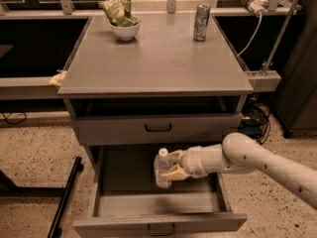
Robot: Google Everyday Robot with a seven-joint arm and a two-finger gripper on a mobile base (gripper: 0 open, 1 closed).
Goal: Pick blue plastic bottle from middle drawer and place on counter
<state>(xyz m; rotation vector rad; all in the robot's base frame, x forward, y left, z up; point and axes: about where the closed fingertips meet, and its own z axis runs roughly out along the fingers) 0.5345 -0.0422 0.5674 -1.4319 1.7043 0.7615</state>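
Note:
The blue plastic bottle (159,166), clear with a white cap, stands upright inside the open middle drawer (124,175). My gripper (171,165) reaches in from the right, its tan fingers (172,174) closed around the bottle's body from the right side. The bottle appears slightly raised above the drawer floor. The counter (158,58) is the wide grey top above the drawers.
A metal can (201,22) stands at the counter's back right. A white bowl with a green snack bag (123,24) sits at the back left. A closed grey drawer front (158,128) overhangs the open drawer. A black stand leg (67,197) lies on the floor at left.

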